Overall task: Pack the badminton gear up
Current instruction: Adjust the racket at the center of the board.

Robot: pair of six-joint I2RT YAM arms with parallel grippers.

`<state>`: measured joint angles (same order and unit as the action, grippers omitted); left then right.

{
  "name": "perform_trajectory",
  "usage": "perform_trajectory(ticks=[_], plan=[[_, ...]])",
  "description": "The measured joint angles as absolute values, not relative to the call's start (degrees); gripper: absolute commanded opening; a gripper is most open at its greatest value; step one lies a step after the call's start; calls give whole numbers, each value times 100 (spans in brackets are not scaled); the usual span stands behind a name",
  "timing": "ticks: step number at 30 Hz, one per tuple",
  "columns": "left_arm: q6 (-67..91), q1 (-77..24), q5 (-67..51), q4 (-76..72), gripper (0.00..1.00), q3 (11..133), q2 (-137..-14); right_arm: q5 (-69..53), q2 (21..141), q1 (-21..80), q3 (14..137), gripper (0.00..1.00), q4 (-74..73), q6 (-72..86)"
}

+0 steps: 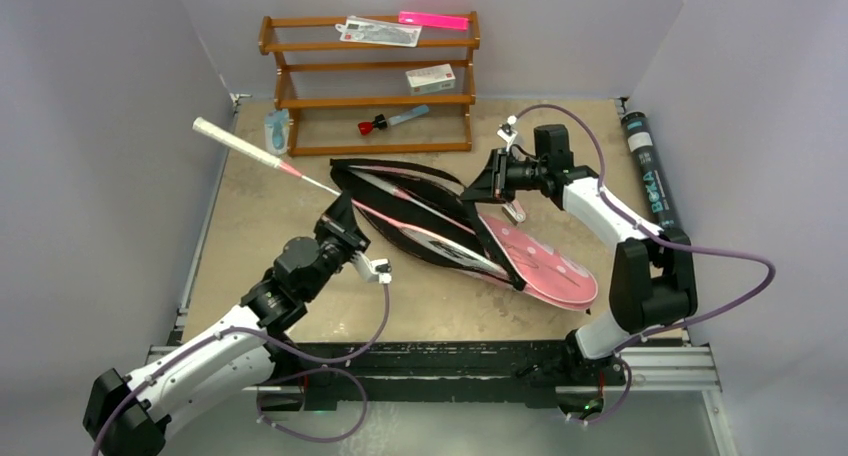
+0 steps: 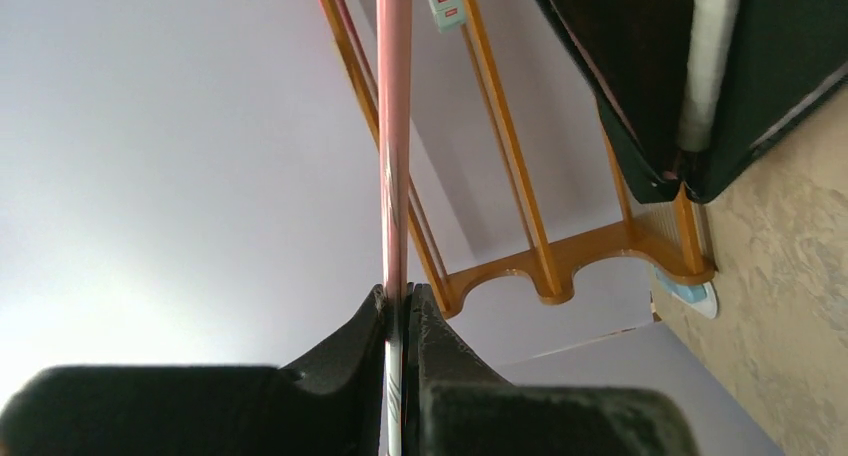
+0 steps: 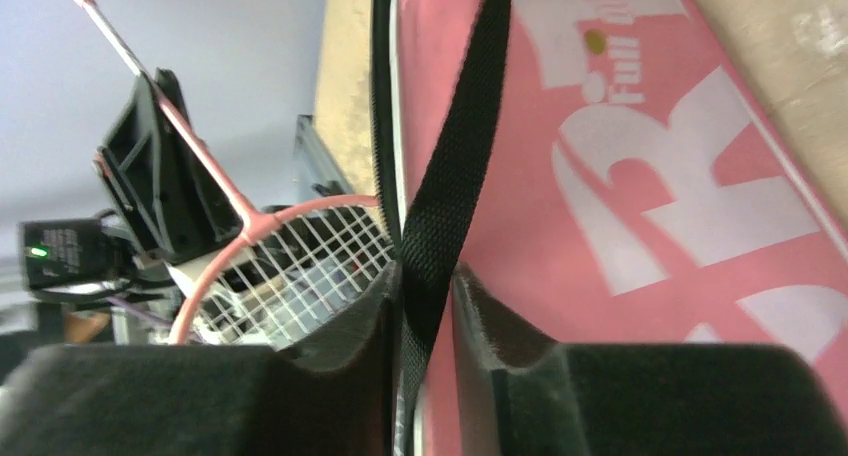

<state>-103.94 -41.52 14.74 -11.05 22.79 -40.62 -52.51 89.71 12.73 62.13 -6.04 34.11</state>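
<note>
One white-handled pink racket (image 1: 250, 148) is sticking out of the open pink bag (image 1: 545, 268).
The bag is lying mid-table, black lining gaping; the black BOKA tube (image 1: 648, 166) is lying along the right wall.

A robotics lab test cell: plain pale walls (image 1: 100, 126) box in a bench (image 1: 255, 231); the left arm (image 1: 215, 356) and right arm (image 1: 600, 211), trailing purple cables (image 1: 740, 276), are bolted to a metal rail (image 1: 690, 368).
</note>
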Motion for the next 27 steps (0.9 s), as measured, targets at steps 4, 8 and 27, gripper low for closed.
perform_trajectory(ticks=[4, 8, 27], plan=[[-10388, -4180, 1446, -1000, 0, 2001, -3964, -5028, 8895, 1295, 6213, 68, -836, 2974], [-10392, -4200, 1406, -930, 0, 1970, -4412, -4783, 8552, 1354, 6187, 83, -1127, 2528], [-10151, -4292, 1284, -1020, 0, 1813, -4626, -2716, 6563, 4198, 5693, 75, -1343, 408]])
